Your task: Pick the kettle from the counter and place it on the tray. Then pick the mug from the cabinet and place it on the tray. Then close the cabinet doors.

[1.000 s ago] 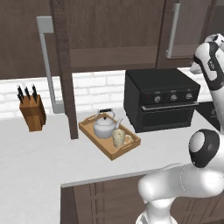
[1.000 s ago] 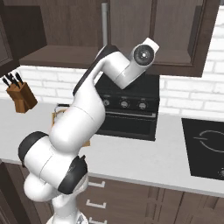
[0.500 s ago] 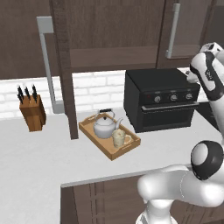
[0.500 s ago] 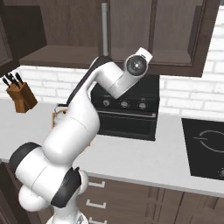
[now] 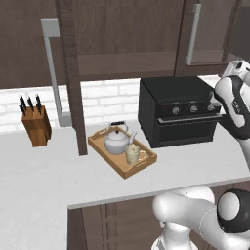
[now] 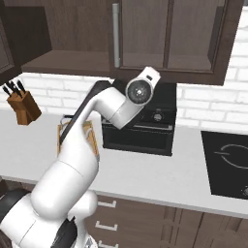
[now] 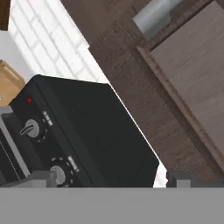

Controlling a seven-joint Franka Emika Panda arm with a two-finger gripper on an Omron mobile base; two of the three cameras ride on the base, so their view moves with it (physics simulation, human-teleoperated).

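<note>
Since the earlier frame: jaws widened from half-closed to fully apart, holding nothing; upper arm swung lower. Gripper (image 7: 105, 179) sat close in front of oven (image 5: 178, 114), under cabinet doors (image 5: 207, 31). Tray (image 5: 122, 151) held kettle (image 5: 116, 141) and mug (image 5: 132, 154), touching. Open counter (image 5: 44, 176) lay before tray.

1. The gripper (image 7: 111, 181) hangs in front of the oven (image 5: 178, 117), just below the cabinet doors (image 7: 183, 74).
2. The tray (image 5: 122, 152) lies on the counter (image 5: 44, 176) beyond the oven from the hand.
3. On the tray, the kettle (image 5: 116, 140) and mug (image 5: 133, 155) touch.
4. The knife block (image 5: 35, 124) is farther from the hand, past the tray.
</note>
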